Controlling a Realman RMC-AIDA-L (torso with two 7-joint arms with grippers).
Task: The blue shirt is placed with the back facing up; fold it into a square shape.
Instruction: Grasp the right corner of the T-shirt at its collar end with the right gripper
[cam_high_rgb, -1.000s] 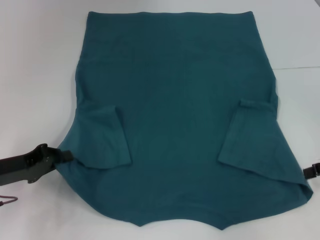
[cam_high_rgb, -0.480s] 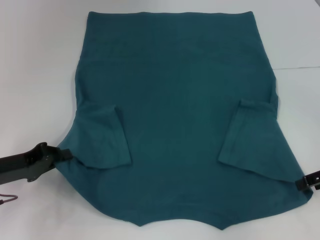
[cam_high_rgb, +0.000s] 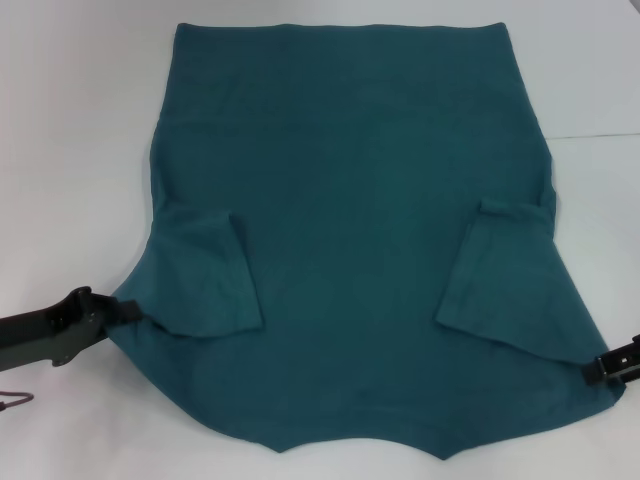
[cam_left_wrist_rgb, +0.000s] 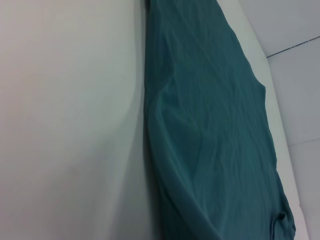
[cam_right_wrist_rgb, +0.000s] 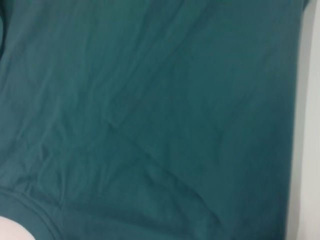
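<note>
The shirt (cam_high_rgb: 355, 230) lay flat on the white table (cam_high_rgb: 70, 150), filling the middle of the head view from its straight edge at the top of the frame down to a curved edge at the bottom. Both short sleeves were folded inward over the body, one at lower left, one at centre right.

The left gripper (cam_high_rgb: 128, 312) sat at the lower left of the frame, its dark tip touching the shirt's left edge just beside the folded sleeve. Whether its jaws were pinching the cloth or merely against it could not be told.

The right gripper (cam_high_rgb: 592, 370) showed only as a small black tip at the lower right edge of the frame, meeting the shirt's right corner. How its jaws stood could not be told either.

In the left wrist view the shirt (cam_left_wrist_rgb: 215, 130) ran as a long teal band beside bare table (cam_left_wrist_rgb: 65, 125). In the right wrist view the fabric (cam_right_wrist_rgb: 150, 110) filled nearly the whole picture, lightly creased, with a hem seam at lower left.

No brand, label or writing was readable anywhere on the shirt.
</note>
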